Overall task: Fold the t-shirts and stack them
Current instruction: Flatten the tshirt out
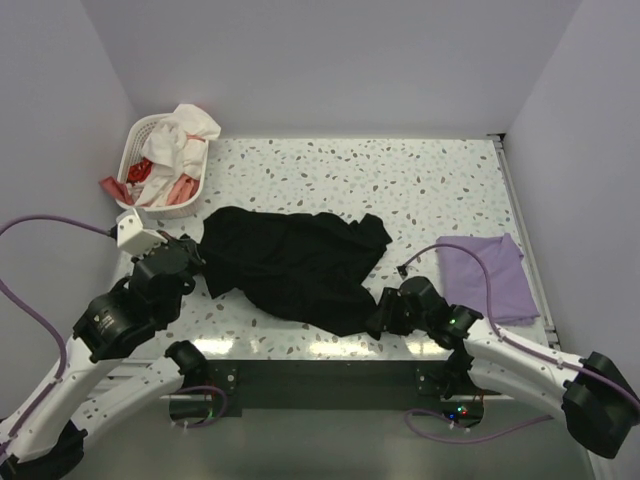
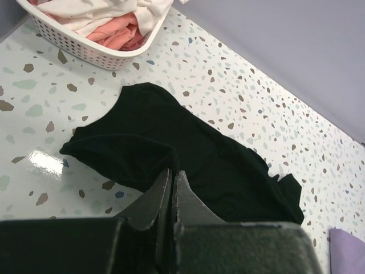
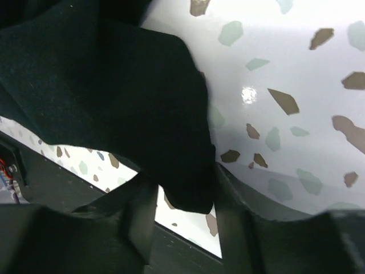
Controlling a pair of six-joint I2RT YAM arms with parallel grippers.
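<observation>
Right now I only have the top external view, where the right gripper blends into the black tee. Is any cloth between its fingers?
Observer: Yes. In the right wrist view a corner of the black tee sits between the fingers of the right gripper, which stand apart on either side of it.
Operator: And the left gripper?
Observer: In the left wrist view the left gripper is shut, its tips over the tee's near edge. I cannot tell whether cloth is pinched.
</observation>
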